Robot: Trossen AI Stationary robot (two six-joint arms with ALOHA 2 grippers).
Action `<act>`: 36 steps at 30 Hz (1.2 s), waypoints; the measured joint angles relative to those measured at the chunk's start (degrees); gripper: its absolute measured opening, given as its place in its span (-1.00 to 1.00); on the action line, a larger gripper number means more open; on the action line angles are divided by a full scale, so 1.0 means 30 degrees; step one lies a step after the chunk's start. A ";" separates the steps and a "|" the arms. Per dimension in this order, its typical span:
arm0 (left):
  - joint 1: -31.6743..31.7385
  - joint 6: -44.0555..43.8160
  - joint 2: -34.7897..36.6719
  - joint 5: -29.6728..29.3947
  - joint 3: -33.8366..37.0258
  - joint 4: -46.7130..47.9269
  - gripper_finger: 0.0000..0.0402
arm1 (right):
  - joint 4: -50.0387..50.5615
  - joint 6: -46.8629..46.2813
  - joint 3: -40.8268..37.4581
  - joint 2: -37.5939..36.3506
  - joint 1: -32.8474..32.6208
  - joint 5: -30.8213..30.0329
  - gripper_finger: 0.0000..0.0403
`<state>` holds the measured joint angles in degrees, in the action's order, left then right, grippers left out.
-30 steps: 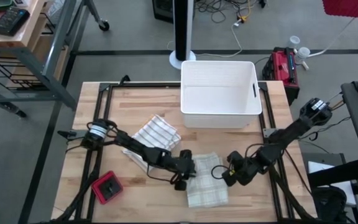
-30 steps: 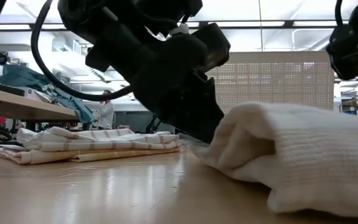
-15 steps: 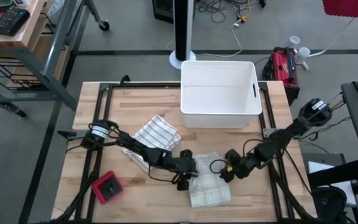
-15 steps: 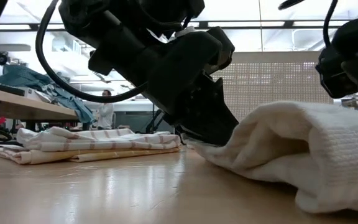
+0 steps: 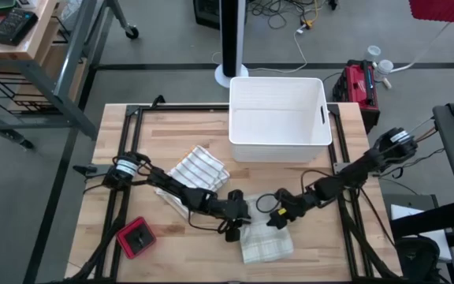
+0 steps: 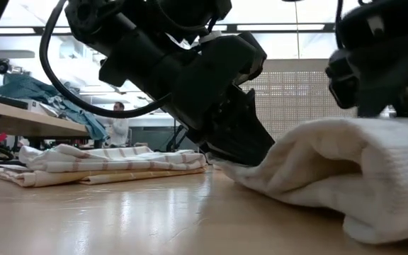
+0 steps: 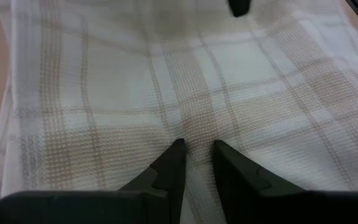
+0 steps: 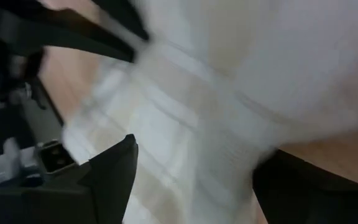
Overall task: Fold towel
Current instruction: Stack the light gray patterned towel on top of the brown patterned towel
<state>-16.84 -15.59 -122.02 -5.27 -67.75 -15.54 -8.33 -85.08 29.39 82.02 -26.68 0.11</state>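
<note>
Towel (image 5: 265, 238) lies pinched by left end effector (image 5: 241, 218), right end effector (image 5: 278, 216) spread over it.

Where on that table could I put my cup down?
Bare wood lies between the left edge of the table and the bin, beyond the striped towel. The front middle is crowded: both claws work the checked towel.
</note>
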 joint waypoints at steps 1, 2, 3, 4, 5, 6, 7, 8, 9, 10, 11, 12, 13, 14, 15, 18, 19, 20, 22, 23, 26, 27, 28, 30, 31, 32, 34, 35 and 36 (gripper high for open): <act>0.0000 -0.0005 -0.0007 -0.0048 0.0003 -0.0059 -0.63 | -0.0326 0.0236 0.0143 0.0152 0.0096 0.0005 0.37; 0.0000 -0.0019 -0.0018 -0.0244 0.0017 -0.0177 -0.63 | -0.0810 0.0398 0.0212 0.0264 0.0182 0.0044 0.35; 0.0000 -0.0058 -0.0031 -0.0505 0.0022 -0.0278 -0.63 | -0.1374 0.0661 0.0238 0.0392 0.0282 0.0087 0.32; 0.0000 -0.0066 -0.0036 -0.0619 0.0029 -0.0322 -0.63 | -0.1969 0.0852 0.0327 0.0559 0.0388 0.0132 0.28; 0.0000 -0.0066 -0.0036 -0.0694 0.0029 -0.0377 -0.63 | -0.2663 0.1025 0.0377 0.0703 0.0417 0.0129 0.23; 0.0000 -0.0066 -0.0043 -0.0758 0.0044 -0.0455 -0.63 | -0.3093 0.1086 0.0425 0.0814 0.0439 0.0130 0.17; 0.0000 -0.0066 -0.0044 -0.0835 0.0051 -0.0495 -0.63 | -0.3436 0.1102 0.0459 0.0942 0.0490 0.0125 0.09; 0.0000 -0.0066 -0.0051 -0.0921 0.0051 -0.0533 -0.63 | -0.3559 0.1102 0.0564 0.1134 0.0497 0.0128 0.00; 0.0000 -0.0066 -0.0051 -0.0985 0.0051 -0.0578 -0.63 | -0.3544 0.1103 0.0623 0.1284 0.0497 0.0136 -0.10; 0.0000 -0.0066 -0.0051 -0.1031 0.0051 -0.0641 -0.63 | -0.3470 0.1109 0.0650 0.1473 0.0497 0.0143 -0.22; 0.0000 -0.0066 -0.0051 -0.1052 0.0051 -0.0677 -0.63 | -0.3459 0.1101 0.0700 0.1667 0.0497 0.0143 -0.34; 0.0000 -0.0066 -0.0051 -0.1079 0.0051 -0.0717 -0.63 | -0.3492 0.1080 0.0740 0.1846 0.0497 0.0143 -0.47; 0.0000 -0.0066 -0.0039 -0.1095 0.0051 -0.0746 -0.63 | -0.3494 0.1080 0.0742 0.1999 0.0497 0.0149 -0.62; 0.0007 -0.0066 -0.0017 -0.1095 0.0051 -0.0738 -0.63 | -0.3506 0.1097 0.0742 0.2101 0.0497 0.0143 -0.77; 0.0007 -0.0066 0.0052 -0.1095 0.0051 -0.0697 -0.63 | -0.3498 0.1181 0.0742 0.2135 0.0490 0.0143 -0.87; 0.0027 -0.0073 0.0736 -0.1119 0.0082 0.0401 -0.63 | -0.3937 0.1321 0.0742 0.1928 0.0497 -0.0066 -0.91; 0.0036 -0.0069 0.1110 -0.1139 0.0092 0.1080 -0.63 | -0.4131 0.1370 0.0742 0.1716 0.0497 -0.0189 -0.92; 0.0044 -0.0050 0.1566 -0.1162 0.0095 0.1816 -0.63 | -0.4511 0.1414 0.0735 0.1482 0.0504 -0.0399 -0.93; 0.0044 -0.0016 0.2669 -0.1248 0.0095 0.3142 -0.63 | -0.5180 0.1671 0.0757 0.0953 0.0504 -0.0963 -0.94; 0.0044 0.0134 0.3304 -0.1359 0.0095 0.3864 -0.63 | -0.5260 0.1762 0.0757 0.0693 0.0525 -0.1134 -0.94; 0.0036 0.0842 0.5314 -0.1967 0.0320 0.5811 -0.63 | -0.5642 0.2131 0.0754 0.0162 0.0587 -0.1873 -0.94; 0.0036 0.0986 0.5996 -0.2230 0.0433 0.6520 -0.63 | -0.5767 0.2208 0.0749 0.0026 0.0614 -0.2127 -0.94; 0.0033 0.1057 0.6724 -0.2701 0.0595 0.7247 -0.63 | -0.6031 0.2276 0.0759 -0.0054 0.0621 -0.2376 -0.94; 0.0036 0.1051 0.8305 -0.3758 0.0923 0.8702 -0.63 | -0.6222 0.2576 0.0964 -0.0103 0.0685 -0.2786 -0.94; 0.0033 0.1038 0.9187 -0.4427 0.1057 0.9254 -0.63 | -0.6446 0.2819 0.1138 -0.0089 0.0720 -0.2898 -0.94; 0.0023 0.1023 1.0035 -0.5182 0.1229 0.9821 -0.63 | -0.6522 0.3123 0.1338 -0.0088 0.0808 -0.2980 -0.94; 0.0002 0.0931 1.1790 -0.6747 0.1746 1.0679 -0.63 | -0.6660 0.3782 0.1931 -0.0044 0.1055 -0.3041 -0.94; -0.0011 0.0803 1.2665 -0.7475 0.2082 1.0853 -0.63 | -0.6670 0.4096 0.2203 -0.0044 0.1191 -0.3049 -0.94; -0.0020 0.0679 1.3580 -0.8149 0.2441 1.0956 -0.63 | -0.6608 0.4470 0.2487 -0.0044 0.1374 -0.3077 -0.94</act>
<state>-16.90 -13.56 -81.27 -29.72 -60.42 17.33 -28.15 -71.67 36.85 81.89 -22.56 -9.13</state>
